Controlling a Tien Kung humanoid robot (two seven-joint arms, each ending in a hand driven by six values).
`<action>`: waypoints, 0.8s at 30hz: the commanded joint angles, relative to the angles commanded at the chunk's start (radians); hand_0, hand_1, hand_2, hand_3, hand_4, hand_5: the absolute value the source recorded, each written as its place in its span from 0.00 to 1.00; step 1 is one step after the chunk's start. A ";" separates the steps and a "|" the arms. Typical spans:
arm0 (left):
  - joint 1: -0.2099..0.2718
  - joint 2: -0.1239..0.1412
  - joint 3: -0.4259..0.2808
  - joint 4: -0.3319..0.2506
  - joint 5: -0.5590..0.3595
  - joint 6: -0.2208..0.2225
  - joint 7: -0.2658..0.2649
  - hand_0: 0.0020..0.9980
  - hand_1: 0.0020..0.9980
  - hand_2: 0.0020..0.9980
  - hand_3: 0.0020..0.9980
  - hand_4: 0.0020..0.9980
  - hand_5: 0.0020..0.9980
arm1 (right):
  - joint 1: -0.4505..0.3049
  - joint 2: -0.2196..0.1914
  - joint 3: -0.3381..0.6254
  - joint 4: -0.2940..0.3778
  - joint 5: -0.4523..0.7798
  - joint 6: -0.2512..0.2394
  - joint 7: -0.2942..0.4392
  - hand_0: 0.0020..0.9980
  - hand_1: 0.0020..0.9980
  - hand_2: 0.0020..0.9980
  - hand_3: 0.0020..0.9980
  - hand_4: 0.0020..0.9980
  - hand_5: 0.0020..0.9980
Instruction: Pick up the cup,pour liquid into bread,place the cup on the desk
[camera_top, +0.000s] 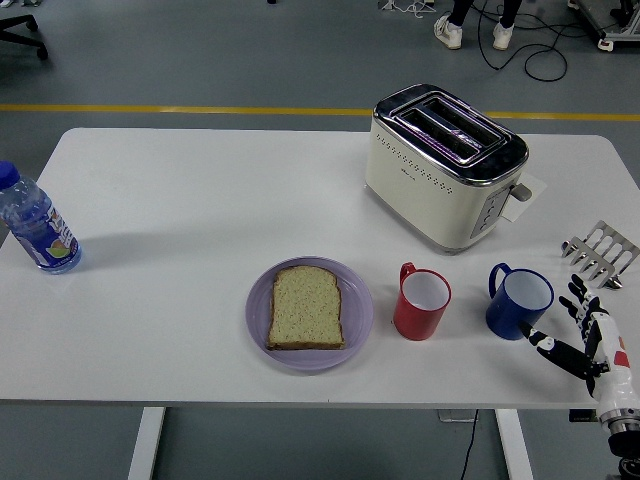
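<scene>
A slice of bread (307, 307) lies flat on a lilac plate (360, 318) near the table's front edge. A red cup (422, 302) stands upright just right of the plate, handle at its upper left. A blue cup (519, 301) stands upright further right, handle also at its upper left. My right hand (572, 325) reaches in from the lower right corner, fingers spread and empty. Its thumb tip is close to the blue cup's lower right side; I cannot tell whether it touches. The left arm is out of view.
A cream toaster (444, 166) sits behind the cups with a white paper beside it. A metal toast rack (601, 251) stands at the right edge, just above my hand. A blue water bottle (35, 224) stands at the far left.
</scene>
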 joint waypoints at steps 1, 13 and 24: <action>0.000 0.000 0.000 0.000 0.001 0.000 0.000 0.64 0.65 0.65 0.51 0.24 0.85 | 0.007 0.002 -0.006 -0.007 0.003 0.000 0.002 1.00 0.90 1.00 1.00 0.99 0.12; 0.003 -0.002 0.000 0.001 -0.002 0.000 0.000 0.63 0.65 0.65 0.51 0.24 0.85 | 0.097 0.036 -0.072 -0.100 0.005 -0.051 0.026 1.00 0.90 0.99 1.00 0.99 0.12; 0.004 -0.004 0.003 0.001 -0.003 0.001 0.000 0.63 0.65 0.65 0.51 0.24 0.85 | 0.142 0.047 -0.096 -0.176 0.062 -0.081 0.041 1.00 0.89 0.99 1.00 1.00 0.12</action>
